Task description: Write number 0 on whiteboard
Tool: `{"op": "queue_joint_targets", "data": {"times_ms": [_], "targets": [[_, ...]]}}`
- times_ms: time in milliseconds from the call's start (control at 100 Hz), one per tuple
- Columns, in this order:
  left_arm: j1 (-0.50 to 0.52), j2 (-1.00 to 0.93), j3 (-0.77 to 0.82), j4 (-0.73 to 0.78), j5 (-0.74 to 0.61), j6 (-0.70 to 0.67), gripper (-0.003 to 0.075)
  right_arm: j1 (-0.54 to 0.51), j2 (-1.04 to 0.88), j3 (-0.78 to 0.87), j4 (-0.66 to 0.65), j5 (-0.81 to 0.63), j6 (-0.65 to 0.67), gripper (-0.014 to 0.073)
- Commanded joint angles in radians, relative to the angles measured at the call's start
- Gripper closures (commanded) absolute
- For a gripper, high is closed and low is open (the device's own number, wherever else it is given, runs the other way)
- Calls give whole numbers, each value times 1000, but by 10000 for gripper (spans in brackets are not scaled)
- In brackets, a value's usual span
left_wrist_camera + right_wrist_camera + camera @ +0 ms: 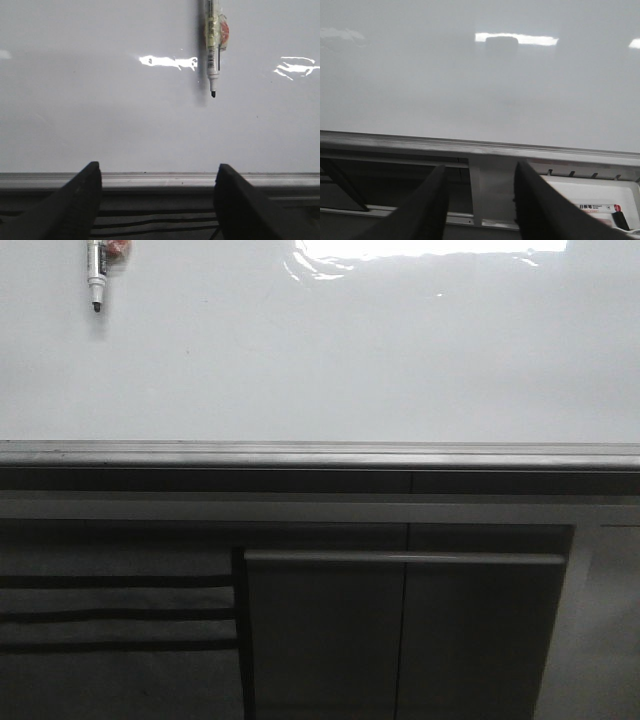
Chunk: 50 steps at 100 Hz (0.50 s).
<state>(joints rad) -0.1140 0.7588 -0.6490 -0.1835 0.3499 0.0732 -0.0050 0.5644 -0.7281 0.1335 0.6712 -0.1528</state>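
The whiteboard (330, 350) is a large glossy white board with a grey metal edge strip (320, 453). It also fills the left wrist view (100, 110) and the right wrist view (470, 85). No number 0 shows on it. A white marker pen with a black tip (96, 275) hangs tip-down at the board's upper left; it shows in the left wrist view too (213, 50). My left gripper (157, 172) is open and empty, below the board's edge. My right gripper (480, 172) is open and empty, also below the edge. Neither gripper shows in the front view.
Dark grey cabinet panels (400, 630) lie below the board's edge strip. Dark cables (110, 615) run across at the lower left. A white tray with a labelled item (600, 202) sits under the edge in the right wrist view. Light glare (420, 252) marks the board's top.
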Motion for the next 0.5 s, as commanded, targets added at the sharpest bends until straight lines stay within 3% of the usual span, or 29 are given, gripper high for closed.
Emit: {"op": "queue_joint_targets", "data": {"times_ms": [0,270,490], "targets": [[-27,81,-58,-38,-125,2,273,3,11,-35,15,-96,-14,297],[-157,351,-186,-5,-234,20,293,3,11,-35,15,-100,-14,297],[-172,539,-326,16,-253,20,293,3,11,-35,15,-100,-14,297]]}}
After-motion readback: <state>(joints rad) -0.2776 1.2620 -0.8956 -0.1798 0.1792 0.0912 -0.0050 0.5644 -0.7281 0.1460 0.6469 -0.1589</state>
